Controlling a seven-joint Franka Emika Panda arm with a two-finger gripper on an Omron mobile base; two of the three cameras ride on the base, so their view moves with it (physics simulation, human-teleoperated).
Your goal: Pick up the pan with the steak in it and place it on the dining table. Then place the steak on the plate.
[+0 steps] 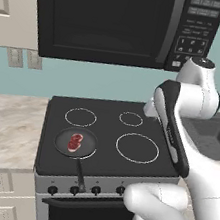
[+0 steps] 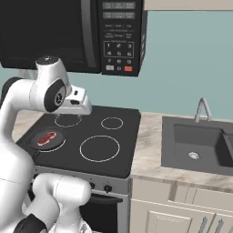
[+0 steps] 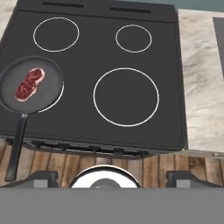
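The pan (image 1: 76, 143) sits on the black stove (image 1: 111, 143), over the stove's front-left burner ring, with its long thin handle (image 1: 79, 173) reaching out past the stove's front edge toward the knobs (image 1: 74, 190). The steak (image 1: 75, 142) lies flat inside the pan, roughly at its middle, red with pale marbling. In the hand view the pan (image 3: 30, 85) lies at the stove's left side, the steak (image 3: 29, 83) in it, and the handle (image 3: 17, 146) runs down over the stove's front edge. The gripper (image 3: 113, 178) hangs in the air just by the stove's front edge, with its fingertips (image 3: 43, 178) spread wide and nothing between them; it is well apart from the pan. The large front-right burner ring (image 3: 126, 96) of the stove lies bare just ahead of the gripper. Above the stove hangs a black microwave (image 1: 122, 20), and to the right of the stove a dark sink (image 2: 200, 148) with a curved faucet (image 2: 203, 108) is set into the pale marbled counter (image 2: 148, 145).
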